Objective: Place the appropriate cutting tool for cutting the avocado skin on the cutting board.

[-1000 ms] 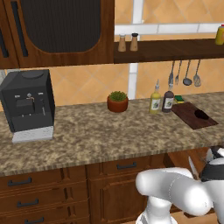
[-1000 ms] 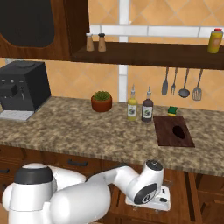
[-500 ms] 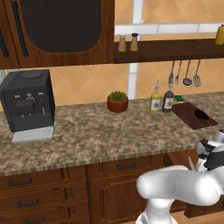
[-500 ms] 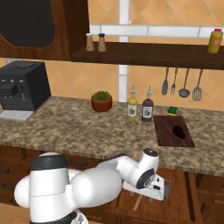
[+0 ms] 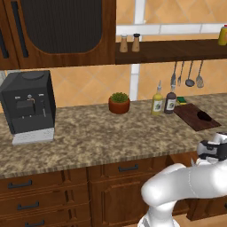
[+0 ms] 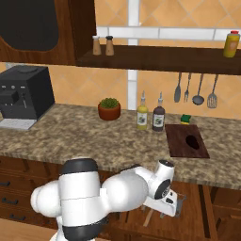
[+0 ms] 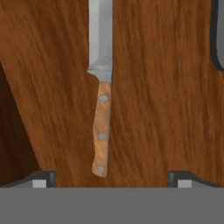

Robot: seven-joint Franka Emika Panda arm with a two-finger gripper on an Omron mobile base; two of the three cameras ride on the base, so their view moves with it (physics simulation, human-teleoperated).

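Two dark fingertips [image 7: 43, 177] stood wide apart at the bottom of the hand view, nothing between them, and the knife [image 7: 102, 92] lay just above that gap on a brown wooden surface [image 7: 166, 109]. Its pale grey blade ran toward 12 o'clock and off the top edge; the handle, light brown wood with three small rivets, pointed toward 6 o'clock. Whether the fingers touched it could not be told. In the right base view the gripper [image 6: 172, 207] hung low, in front of the cabinets below the counter's edge. On the counter [image 6: 94, 141], the dark reddish cutting board [image 6: 181, 143] lay flat with the small dark avocado [image 6: 192, 140] on it, two bottles [image 6: 150, 117] at its 10 o'clock.
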